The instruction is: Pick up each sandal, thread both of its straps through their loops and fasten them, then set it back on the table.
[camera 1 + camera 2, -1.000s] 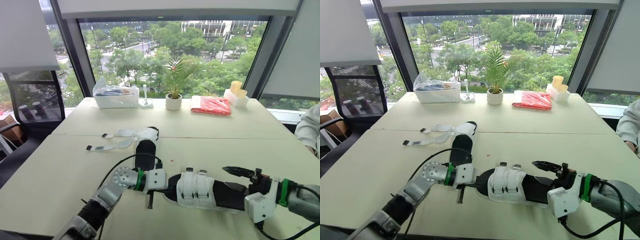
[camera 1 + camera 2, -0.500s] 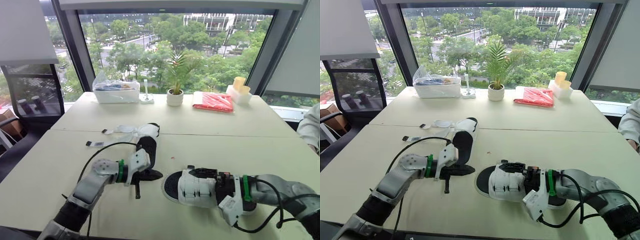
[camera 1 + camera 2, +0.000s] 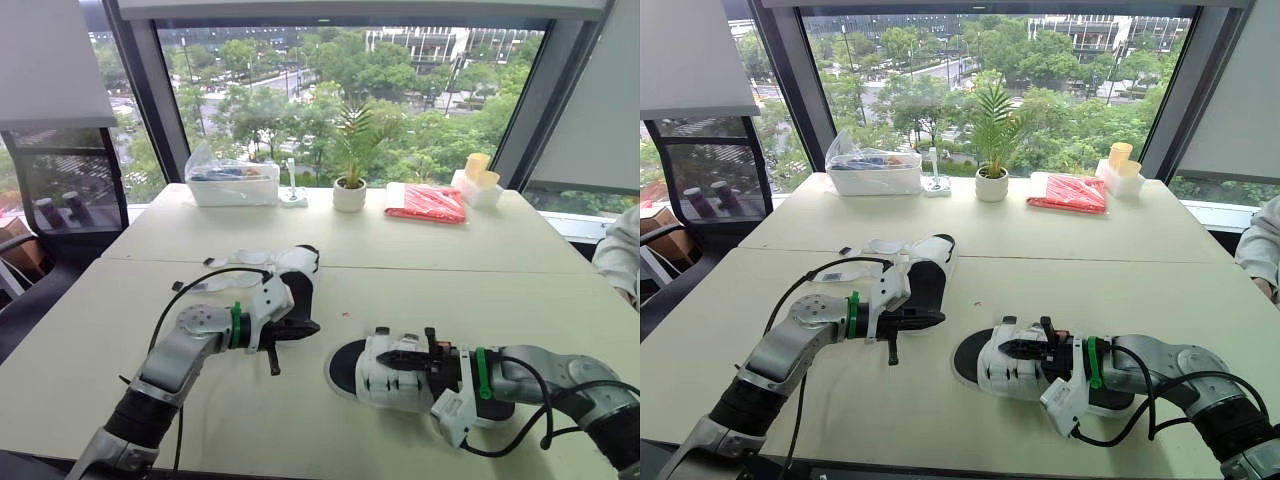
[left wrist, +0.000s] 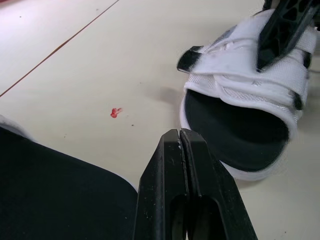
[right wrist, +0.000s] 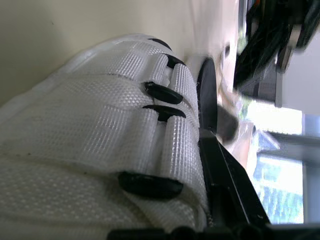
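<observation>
The near sandal (image 3: 375, 378) lies flat on the pale, matte counter (image 3: 480, 290). It has a black oval footbed and two broad white woven-mesh straps closed across it, with black oblong loops along their edge. The right gripper (image 3: 400, 360) lies over those straps; whether it is open or closed cannot be told. The far sandal (image 3: 298, 264) lies just behind the left gripper (image 3: 303, 327), its white straps (image 3: 235, 265) splayed loose and its sole partly hidden by that arm. The left jaws are pressed together, empty.
</observation>
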Action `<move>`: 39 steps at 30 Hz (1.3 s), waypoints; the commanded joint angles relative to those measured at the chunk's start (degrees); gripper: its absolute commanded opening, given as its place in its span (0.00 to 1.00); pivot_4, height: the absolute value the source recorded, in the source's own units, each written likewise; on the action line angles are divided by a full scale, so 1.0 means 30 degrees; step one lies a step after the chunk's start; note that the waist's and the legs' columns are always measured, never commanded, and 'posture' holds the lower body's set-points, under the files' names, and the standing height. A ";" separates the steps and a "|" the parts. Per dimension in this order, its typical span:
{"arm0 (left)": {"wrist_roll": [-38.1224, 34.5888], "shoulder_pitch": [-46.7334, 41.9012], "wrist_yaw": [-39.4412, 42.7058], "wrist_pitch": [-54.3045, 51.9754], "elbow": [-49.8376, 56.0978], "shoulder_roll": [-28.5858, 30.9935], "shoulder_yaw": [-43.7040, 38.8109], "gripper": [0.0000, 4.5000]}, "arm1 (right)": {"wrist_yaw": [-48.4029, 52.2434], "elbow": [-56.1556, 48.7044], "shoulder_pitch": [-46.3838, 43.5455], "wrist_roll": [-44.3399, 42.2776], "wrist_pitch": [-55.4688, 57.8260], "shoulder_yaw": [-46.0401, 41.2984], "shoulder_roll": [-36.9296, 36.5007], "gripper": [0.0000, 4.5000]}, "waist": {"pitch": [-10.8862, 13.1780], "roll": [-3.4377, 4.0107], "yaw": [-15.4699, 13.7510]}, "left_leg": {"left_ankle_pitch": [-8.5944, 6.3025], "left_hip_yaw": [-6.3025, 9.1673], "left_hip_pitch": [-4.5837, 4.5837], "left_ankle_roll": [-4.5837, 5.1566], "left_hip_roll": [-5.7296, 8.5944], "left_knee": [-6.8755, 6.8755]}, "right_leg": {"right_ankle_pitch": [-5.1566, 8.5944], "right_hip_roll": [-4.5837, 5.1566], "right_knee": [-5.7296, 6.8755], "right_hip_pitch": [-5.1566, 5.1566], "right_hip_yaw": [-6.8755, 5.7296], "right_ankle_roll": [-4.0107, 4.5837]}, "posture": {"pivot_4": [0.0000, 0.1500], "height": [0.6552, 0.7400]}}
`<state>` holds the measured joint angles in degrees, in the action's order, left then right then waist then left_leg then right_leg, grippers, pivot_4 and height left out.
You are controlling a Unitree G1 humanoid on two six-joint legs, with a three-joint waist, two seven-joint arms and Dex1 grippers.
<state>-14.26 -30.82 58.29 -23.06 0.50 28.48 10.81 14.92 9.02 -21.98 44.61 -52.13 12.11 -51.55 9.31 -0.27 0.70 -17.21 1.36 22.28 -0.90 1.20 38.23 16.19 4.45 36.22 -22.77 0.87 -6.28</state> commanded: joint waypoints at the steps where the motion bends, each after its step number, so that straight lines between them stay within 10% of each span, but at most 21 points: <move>1: -0.0125 -0.0304 -0.0475 0.0519 -0.0087 -0.0049 -0.0744 0.00 | 0.1185 0.0295 -0.1567 -0.2142 0.5946 -0.2617 0.0910 0.00 | 0.0004 0.0000 0.0002 | 0.0008 -0.0002 0.0000 0.0013 0.0005 0.0000 | 0.0000 0.0003 0.0005 0.0000 0.0002 0.0000 | 1.00 0.97; 16: 0.0642 -0.0306 -0.1488 0.1864 -0.0633 -0.0453 -0.0464 0.00 | 0.1014 0.6305 -0.6882 0.1518 2.2387 0.0092 0.6276 0.00 | 0.0013 0.0022 0.0063 | 0.0029 -0.0028 0.0091 0.0000 0.0026 -0.0013 | -0.0003 0.0022 0.0105 -0.0171 0.0004 -0.0001 | 1.00 0.97; 19: 0.0974 -0.0161 -0.1677 0.2163 -0.0529 -0.0349 -0.0378 0.00 | 0.1759 0.5885 -0.6422 0.1018 2.3609 0.0390 0.6875 0.29 | 0.0012 0.0020 0.0089 | 0.0038 -0.0035 0.0082 -0.0015 0.0026 -0.0007 | -0.0004 0.0023 0.0117 -0.0170 0.0005 -0.0002 | 1.00 0.97; 25: 0.1179 0.0127 -0.1963 0.2203 -0.0093 -0.0236 -0.0423 0.00 | 0.4527 0.1028 -0.4235 -0.0384 2.6340 -0.0482 0.6799 0.96 | 0.0003 0.0007 0.0040 | 0.0041 -0.0027 0.0060 -0.0020 0.0028 0.0001 | -0.0003 0.0023 0.0278 -0.0186 0.0004 -0.0002 | 1.00 0.97; 33: 0.3194 -0.0502 -0.3724 0.3662 -0.0193 0.0008 -0.0328 0.00 | 1.3243 -1.2381 0.1124 -0.3451 3.2216 -0.2781 0.4383 0.98 | 0.0003 0.0003 0.0042 | -0.0016 0.0005 0.0052 0.0080 0.0036 0.0004 | 0.0001 0.0011 0.0279 -0.0181 -0.0007 -0.0008 | 1.00 0.97; 39: 0.7956 -0.2294 -0.7028 0.6246 -0.2058 0.0647 0.0832 0.06 | 1.8445 -1.9362 0.0460 -1.0954 3.9528 -0.6533 0.5416 1.00 | 0.0010 -0.0004 0.0024 | 0.0021 0.0018 0.0029 0.0074 0.0033 0.0012 | 0.0001 -0.0006 0.0311 -0.0180 -0.0013 -0.0007 | 1.00 0.97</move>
<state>4.79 -36.37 40.88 -7.67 -4.68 29.73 12.60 66.89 -43.36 -18.91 18.41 60.41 -3.09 -36.46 9.34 -0.28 0.77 -17.14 1.43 22.33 -0.68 1.30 38.27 16.19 4.43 37.17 -23.28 0.82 -6.30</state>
